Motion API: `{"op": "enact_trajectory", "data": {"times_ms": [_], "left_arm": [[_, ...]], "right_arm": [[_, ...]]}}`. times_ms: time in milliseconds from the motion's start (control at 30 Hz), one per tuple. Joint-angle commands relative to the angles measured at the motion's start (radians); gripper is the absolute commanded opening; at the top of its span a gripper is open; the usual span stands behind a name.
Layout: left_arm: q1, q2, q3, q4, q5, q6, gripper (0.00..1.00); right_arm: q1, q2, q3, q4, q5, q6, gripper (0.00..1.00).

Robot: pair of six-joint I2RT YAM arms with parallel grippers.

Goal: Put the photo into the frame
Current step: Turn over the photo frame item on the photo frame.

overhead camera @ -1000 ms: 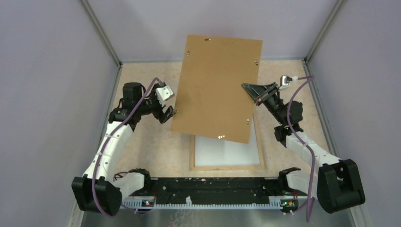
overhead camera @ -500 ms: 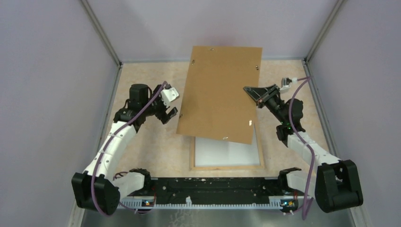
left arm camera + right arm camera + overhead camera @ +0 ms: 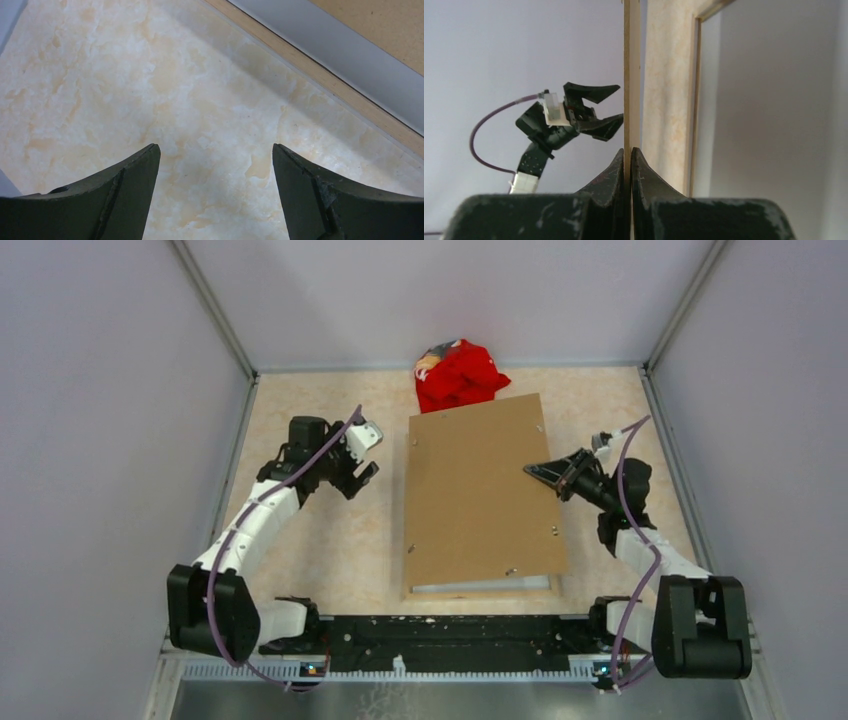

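Observation:
The plain brown backing board lies nearly flat over the frame, whose pale wood edge shows at the near side. A white strip shows inside the frame under the board; I cannot tell if it is the photo's white back. No dark imagery shows. My right gripper is shut on the board's right edge, which runs thin and edge-on between its fingers. My left gripper is open and empty over bare table, left of the frame's wood edge.
A crumpled red cloth lies at the back wall behind the board. Grey walls close in the marbled table on three sides. The left gripper shows in the right wrist view beyond the board.
The board has come down from a raised tilt to lie over the frame. My left gripper has stayed open and drawn away. The red cloth is now uncovered.

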Motion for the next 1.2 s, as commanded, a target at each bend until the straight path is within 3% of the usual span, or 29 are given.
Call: {"op": "enact_trajectory", "data": {"times_ms": [0,300,800,1167], "left_arm": [[-0.001,0.029,0.009,0.024,0.013,-0.011,0.89],[-0.001,0.051,0.013,0.008,0.063,0.005,0.89],[-0.001,0.069,0.005,0.003,0.097,0.025,0.88],[-0.001,0.079,0.014,0.001,0.088,0.033,0.88]], "right_arm": [[-0.039,-0.003,0.041,-0.062,-0.086,-0.129,0.00],[-0.046,0.091,0.084,-0.115,-0.071,-0.242,0.00],[-0.046,0.239,0.032,0.116,-0.054,-0.164,0.00],[-0.043,0.298,0.031,0.140,-0.058,-0.166,0.00]]}}
